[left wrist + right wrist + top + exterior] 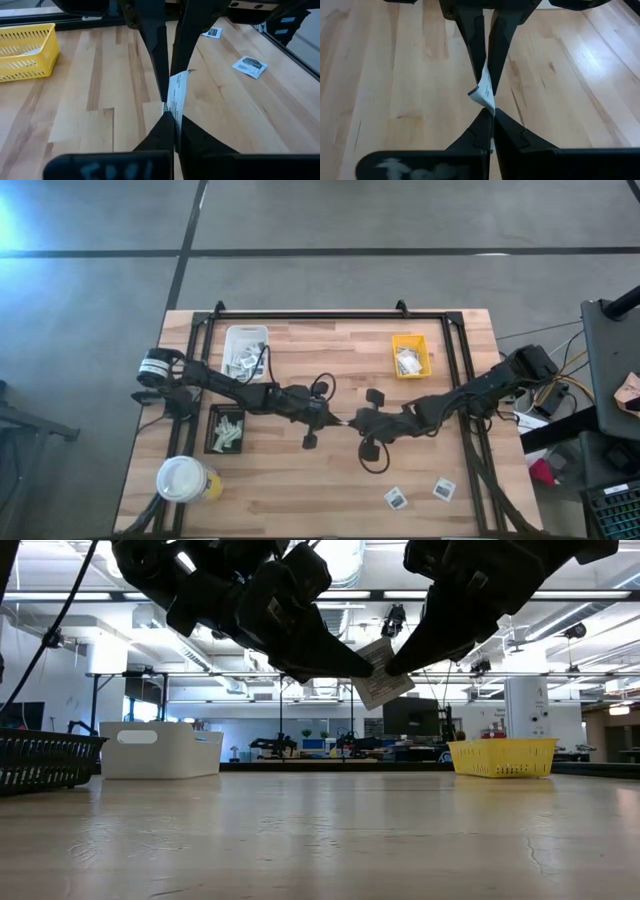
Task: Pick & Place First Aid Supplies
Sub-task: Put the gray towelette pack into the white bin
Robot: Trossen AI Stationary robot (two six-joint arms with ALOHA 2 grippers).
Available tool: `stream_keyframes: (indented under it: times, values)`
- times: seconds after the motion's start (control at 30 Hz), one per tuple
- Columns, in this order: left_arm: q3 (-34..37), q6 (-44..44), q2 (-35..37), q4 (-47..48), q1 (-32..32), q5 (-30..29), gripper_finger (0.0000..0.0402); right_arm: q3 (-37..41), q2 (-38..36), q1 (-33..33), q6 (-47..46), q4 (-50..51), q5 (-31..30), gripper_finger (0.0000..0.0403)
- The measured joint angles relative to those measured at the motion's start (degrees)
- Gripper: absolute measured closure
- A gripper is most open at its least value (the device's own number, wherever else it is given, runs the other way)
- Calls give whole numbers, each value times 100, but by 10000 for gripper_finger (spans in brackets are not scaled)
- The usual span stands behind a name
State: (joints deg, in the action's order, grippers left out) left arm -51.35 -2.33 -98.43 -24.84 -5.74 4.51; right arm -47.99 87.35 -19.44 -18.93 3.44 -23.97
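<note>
One small flat white packet with dark print (378, 683) is held in the air above the middle of the table, between both grippers. My left gripper (337, 421) reaches in from the table's left and is shut on it. My right gripper (352, 423) reaches in from the right, tip to tip with the left, and is also shut on it. The left wrist view shows the packet (178, 95) edge-on between the two pairs of fingers, as does the right wrist view (483, 92). Two more packets (396, 498) (444, 489) lie flat on the table near its near right edge. My left gripper pinches one edge of the packet (173, 116) between its two fingertips, slanting down from the table's left. The packet is lifted clear of the table. My right gripper pinches the opposite edge of the packet (490, 109) between its two fingertips, slanting down from the table's right. The packet stands tilted between the two grippers.
A white tray (246, 335) and a yellow tray (410, 340) stand near the far edge, both holding packets. A black tray (212, 430) with packets sits at the left, and a white-topped yellow cup (185, 478) at the near left corner. Bare wood lies below the grippers.
</note>
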Motion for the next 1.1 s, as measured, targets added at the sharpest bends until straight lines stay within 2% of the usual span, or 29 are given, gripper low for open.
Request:
stream_keyframes:
  times: [0.2,0.43,0.6,0.83,0.93,1.1]
  values:
    - [1,197,0,289,-4,-314,400,0,0,2,1,136,-15,371]
    - [0,474,90,1303,-4,-1126,401,0,-20,-7,-59,601,-14,315]
    - [-2,598,371,2033,-4,-1758,401,4,-24,-8,-65,706,115,294]
    - [0,865,1052,3240,-4,-2929,401,4,-26,-9,-397,805,327,290]
    - [0,1130,1390,3960,-4,-3553,401,9,-24,-18,-408,841,441,294]
    - [4,1588,1973,4901,0,-4228,401,11,-24,-20,-408,838,496,307]
